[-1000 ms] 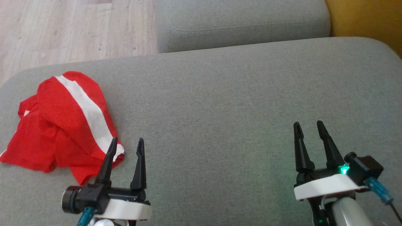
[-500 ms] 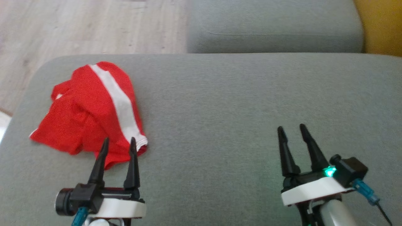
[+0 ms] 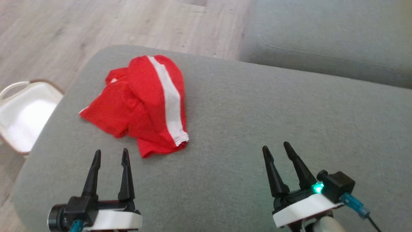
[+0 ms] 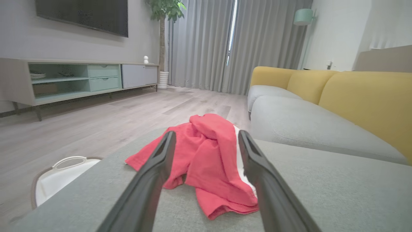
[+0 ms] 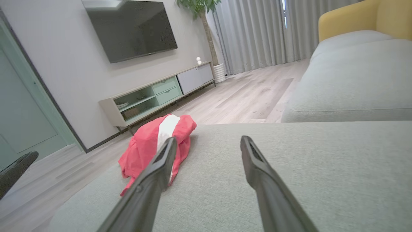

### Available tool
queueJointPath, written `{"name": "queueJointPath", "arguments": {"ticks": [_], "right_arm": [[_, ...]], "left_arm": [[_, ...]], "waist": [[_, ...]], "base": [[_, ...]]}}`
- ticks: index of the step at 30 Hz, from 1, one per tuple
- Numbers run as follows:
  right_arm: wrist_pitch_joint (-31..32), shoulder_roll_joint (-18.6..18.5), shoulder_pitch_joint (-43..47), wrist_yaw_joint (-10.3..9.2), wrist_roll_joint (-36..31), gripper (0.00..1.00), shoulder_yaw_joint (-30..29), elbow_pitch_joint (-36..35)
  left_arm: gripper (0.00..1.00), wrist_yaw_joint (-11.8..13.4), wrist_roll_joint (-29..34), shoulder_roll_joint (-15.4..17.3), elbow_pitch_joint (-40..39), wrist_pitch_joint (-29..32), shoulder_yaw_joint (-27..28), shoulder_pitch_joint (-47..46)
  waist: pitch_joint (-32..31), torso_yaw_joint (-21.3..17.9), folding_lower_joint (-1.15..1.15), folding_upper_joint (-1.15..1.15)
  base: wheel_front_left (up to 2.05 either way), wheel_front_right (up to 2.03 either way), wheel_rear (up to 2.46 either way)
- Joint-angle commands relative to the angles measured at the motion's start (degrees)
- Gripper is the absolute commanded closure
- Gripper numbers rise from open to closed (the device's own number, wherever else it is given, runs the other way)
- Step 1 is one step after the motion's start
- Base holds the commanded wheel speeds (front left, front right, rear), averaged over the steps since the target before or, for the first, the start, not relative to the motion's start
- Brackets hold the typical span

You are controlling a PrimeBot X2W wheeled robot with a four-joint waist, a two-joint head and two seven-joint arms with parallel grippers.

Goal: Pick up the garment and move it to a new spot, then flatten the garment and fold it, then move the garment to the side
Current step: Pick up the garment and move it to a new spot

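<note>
A white tub (image 3: 22, 112) with a looped handle sits on the pale wood floor (image 3: 80, 25), off to the left of the left gripper (image 3: 111, 150) and past the rounded end of the grey cushion (image 3: 257, 106). The left gripper is low over that cushion, its two dark fingers spread apart with nothing between them. Just ahead of its fingertips and a little to their right lies the garment (image 3: 145, 100), red with one white stripe, crumpled in a loose heap on the cushion. The heap's nearest hem is close to the fingers but not touching them. In the left wrist view the heap sits straight ahead, framed between the two fingers. Well off to the right, the right gripper (image 3: 276, 146) shows a small green light at its base. Its fingers are also apart and empty, above bare cushion, with the garment ahead and far to its left. Beyond the right gripper is a second grey seat (image 3: 322, 38). The task looks to be at its very start: the garment is not gripped or lifted, and it is neither flattened nor folded. Every step remains, from picking it up and moving it to smoothing, folding and setting it aside. The left gripper appears best placed to make the first grab.
</note>
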Motion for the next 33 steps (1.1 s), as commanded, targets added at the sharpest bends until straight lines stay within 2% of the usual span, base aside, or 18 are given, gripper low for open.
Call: {"name": "queueJointPath", "arguments": {"ticks": [1, 7, 12, 21, 24, 28, 33], "right_arm": [[-0.61, -0.31, -1.16, -0.04, 0.53, 0.00, 1.57, -1.60], [-0.61, -0.31, -1.07, -0.04, 1.07, 0.00, 3.11, -1.56], [-0.61, -0.31, -1.08, -0.04, 1.46, 0.00, 3.74, -1.50], [-0.61, -0.31, -2.16, -0.04, 1.09, 0.00, 3.91, -1.86], [-0.61, -0.31, -2.86, -0.04, 0.43, 0.00, 2.92, -2.14], [-0.61, -0.31, -3.93, -0.04, -0.71, 0.00, 1.39, -2.58], [-0.61, -0.31, -6.12, -0.04, -2.81, 0.00, -1.91, -3.84]], "left_arm": [[0.00, 0.39, 0.33, -0.10, -2.20, -0.54, 1.81, -0.95], [0.00, 0.91, 0.28, -0.10, -2.69, -0.54, 2.07, -0.16], [0.00, 0.74, 0.38, -0.10, -2.78, -0.54, 2.49, 0.05], [0.00, -0.12, 1.62, 0.48, -3.69, -0.54, 4.68, -1.70], [0.00, -1.05, 2.49, 2.29, -3.42, -0.54, 5.56, -5.33], [0.00, -3.01, 3.15, 6.58, -0.57, 0.23, 6.27, -13.28], [0.00, -5.96, 2.29, 12.39, 5.01, 7.41, 4.20, -27.92]], "waist": [[-0.58, 2.04, 0.00, 0.00], [-0.81, 5.31, 0.00, 0.00], [-0.95, 6.04, 0.00, 0.00], [1.15, 3.65, 0.00, 0.00], [2.79, 2.17, 0.00, 0.00], [5.50, -0.13, 0.00, 0.00], [10.57, -2.66, 0.00, 0.00]], "base": [[0.00, 0.00, 0.00], [0.00, 0.00, 0.00], [0.00, 0.00, 0.00], [0.00, 0.00, 0.00], [0.00, 0.00, 0.00], [0.00, 0.00, 0.00], [0.00, 0.00, 0.00]]}}
